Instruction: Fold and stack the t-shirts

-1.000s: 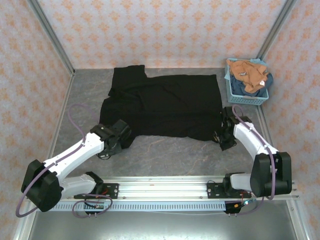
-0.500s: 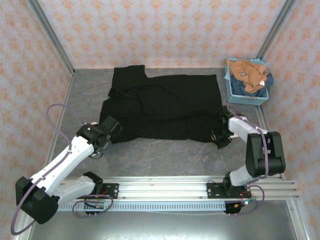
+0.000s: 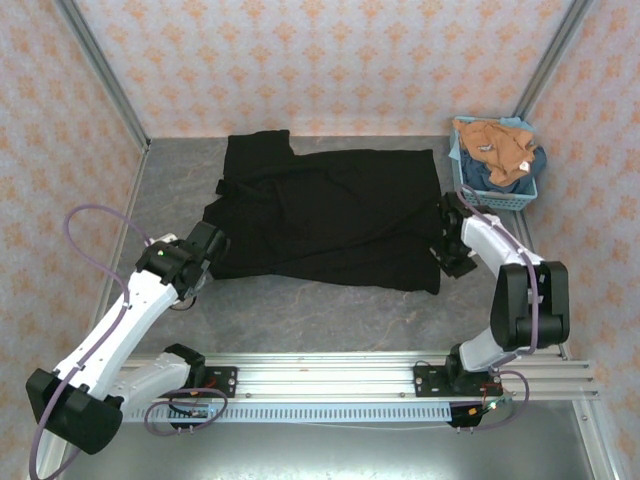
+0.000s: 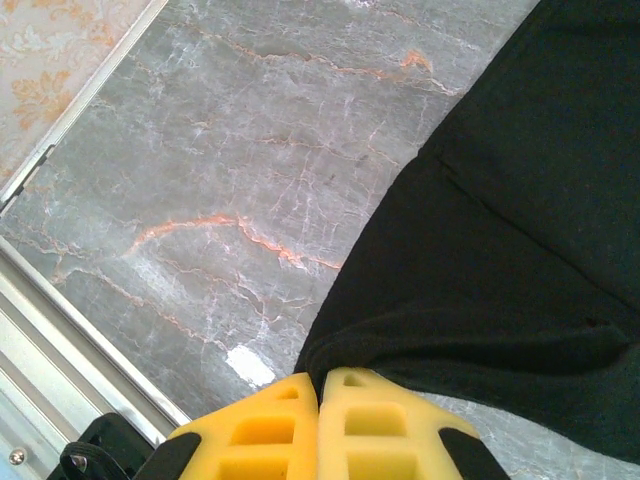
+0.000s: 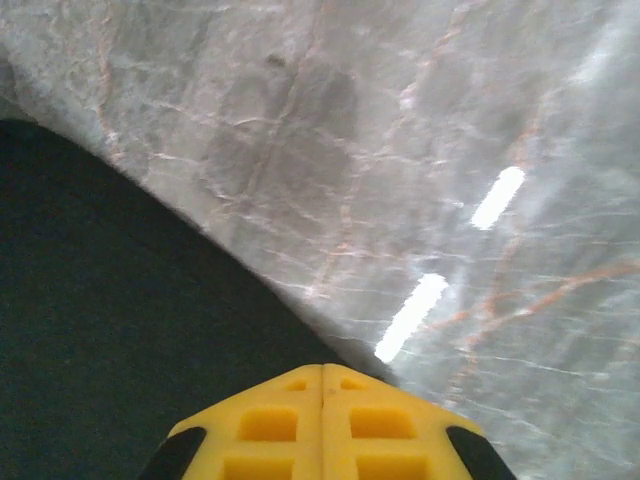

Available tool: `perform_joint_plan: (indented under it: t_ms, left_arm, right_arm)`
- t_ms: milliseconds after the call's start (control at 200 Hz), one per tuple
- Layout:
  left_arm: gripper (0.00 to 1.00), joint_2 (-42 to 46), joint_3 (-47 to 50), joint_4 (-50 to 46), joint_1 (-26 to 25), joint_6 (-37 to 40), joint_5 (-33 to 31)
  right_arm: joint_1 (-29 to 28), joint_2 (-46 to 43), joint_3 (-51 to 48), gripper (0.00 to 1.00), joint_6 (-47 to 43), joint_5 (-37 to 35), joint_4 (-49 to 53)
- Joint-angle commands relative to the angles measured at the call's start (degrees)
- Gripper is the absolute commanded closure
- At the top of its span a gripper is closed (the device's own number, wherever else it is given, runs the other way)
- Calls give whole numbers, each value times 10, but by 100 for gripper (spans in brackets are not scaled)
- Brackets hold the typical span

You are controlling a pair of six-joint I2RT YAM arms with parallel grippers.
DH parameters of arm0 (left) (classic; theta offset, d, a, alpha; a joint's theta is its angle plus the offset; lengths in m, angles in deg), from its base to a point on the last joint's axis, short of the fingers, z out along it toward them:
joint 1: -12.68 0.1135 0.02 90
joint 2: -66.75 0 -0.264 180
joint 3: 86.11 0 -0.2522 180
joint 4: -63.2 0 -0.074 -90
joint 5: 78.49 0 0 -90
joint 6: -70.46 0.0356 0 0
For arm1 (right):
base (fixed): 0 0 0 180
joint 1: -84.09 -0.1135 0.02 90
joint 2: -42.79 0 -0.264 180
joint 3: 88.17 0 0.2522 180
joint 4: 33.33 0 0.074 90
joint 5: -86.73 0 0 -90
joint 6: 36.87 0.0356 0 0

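A large black t-shirt (image 3: 330, 210) lies spread across the grey marble table, plain side up. My left gripper (image 3: 207, 243) is at its near left edge, and in the left wrist view its yellow fingers (image 4: 280, 425) are shut with a fold of the black cloth (image 4: 520, 230) pinched between the tips. My right gripper (image 3: 445, 245) is at the shirt's right edge; its jaws are shut, with the black hem (image 5: 90, 290) running in under the fingertips (image 5: 275, 420). An orange-tan t-shirt (image 3: 495, 145) and a dark blue one (image 3: 527, 168) lie piled in the basket.
The light blue mesh basket (image 3: 495, 197) stands at the back right corner, just behind the right arm. Patterned walls with metal posts close in the table on three sides. A metal rail (image 3: 320, 372) runs along the near edge. Bare marble (image 3: 320, 310) lies in front of the shirt.
The left gripper has pulled the shirt's near left edge leftward and back. The right gripper has closed and moved back along the shirt's right edge.
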Motion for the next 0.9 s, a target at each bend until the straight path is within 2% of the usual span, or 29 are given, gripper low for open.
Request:
perform_joint_plan:
  t_ms: [0, 125, 270, 320, 520, 746, 896]
  left_arm:
    - [100, -2, -5, -18, 5, -3, -32]
    - [100, -4, 2, -12, 5, -4, -26]
    - [100, -11, 2, -6, 5, -1, -21]
    - [100, -12, 3, -4, 5, -1, -19]
    - [100, -15, 4, 1, 5, 4, -13]
    - [100, -14, 3, -3, 5, 9, -14]
    - [100, -9, 3, -6, 5, 9, -15]
  right_arm:
    - [4, -45, 11, 100, -22, -57, 90]
    - [3, -74, -7, 100, -9, -32, 94]
    - [3, -111, -99, 80, 49, 124, -1]
    - [3, -123, -127, 76, 74, 147, -26]
    - [3, -110, -144, 65, 102, 150, -96]
    - [3, -49, -146, 69, 99, 134, -116]
    - [3, -30, -147, 68, 99, 119, -131]
